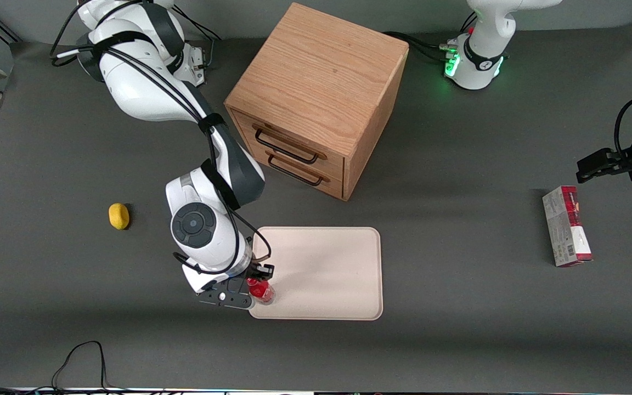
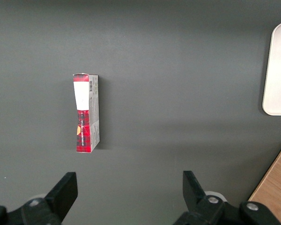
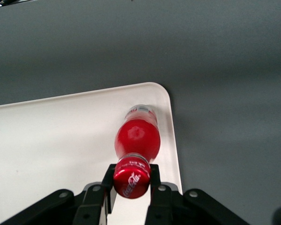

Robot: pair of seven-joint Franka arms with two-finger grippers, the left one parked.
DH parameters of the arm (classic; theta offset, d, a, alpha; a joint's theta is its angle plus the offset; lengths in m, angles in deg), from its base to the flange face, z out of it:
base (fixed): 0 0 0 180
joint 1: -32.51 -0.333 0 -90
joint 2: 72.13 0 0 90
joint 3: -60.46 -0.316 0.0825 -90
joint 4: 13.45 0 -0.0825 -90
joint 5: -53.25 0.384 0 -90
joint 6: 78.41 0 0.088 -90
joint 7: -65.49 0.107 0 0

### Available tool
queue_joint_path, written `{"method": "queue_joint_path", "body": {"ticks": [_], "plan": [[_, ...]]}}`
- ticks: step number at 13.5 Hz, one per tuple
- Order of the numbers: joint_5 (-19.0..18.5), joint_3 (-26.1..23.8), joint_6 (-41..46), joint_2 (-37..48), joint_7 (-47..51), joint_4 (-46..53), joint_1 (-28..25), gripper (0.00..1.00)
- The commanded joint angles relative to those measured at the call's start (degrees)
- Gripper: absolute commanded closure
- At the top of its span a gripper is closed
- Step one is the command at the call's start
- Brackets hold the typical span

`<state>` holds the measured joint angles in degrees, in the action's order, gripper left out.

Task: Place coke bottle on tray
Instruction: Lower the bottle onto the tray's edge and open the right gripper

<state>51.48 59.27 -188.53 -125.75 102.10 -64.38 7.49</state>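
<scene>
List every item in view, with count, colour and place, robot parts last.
coke bottle: one, red, upright over the tray's corner nearest the front camera, toward the working arm's end.
tray: one, cream, on the table in front of the drawer cabinet.
drawer cabinet: one, wooden, two drawers, farther from the front camera than the tray.
lemon: one, yellow, toward the working arm's end.
carton: one, red and grey, toward the parked arm's end.
table: one, dark grey.
claw: one, black, shut on the bottle's cap.
</scene>
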Motion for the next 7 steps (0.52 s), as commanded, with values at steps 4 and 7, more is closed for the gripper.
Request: {"method": "queue_joint_path", "body": {"ticks": [4,7], "plan": [[-2.36,0.4,-0.09,-1.4,1.71,2.23,-0.47,0.0],[-2.45,0.4,-0.01,-1.22,1.71,2.23,-0.47,0.0]]}}
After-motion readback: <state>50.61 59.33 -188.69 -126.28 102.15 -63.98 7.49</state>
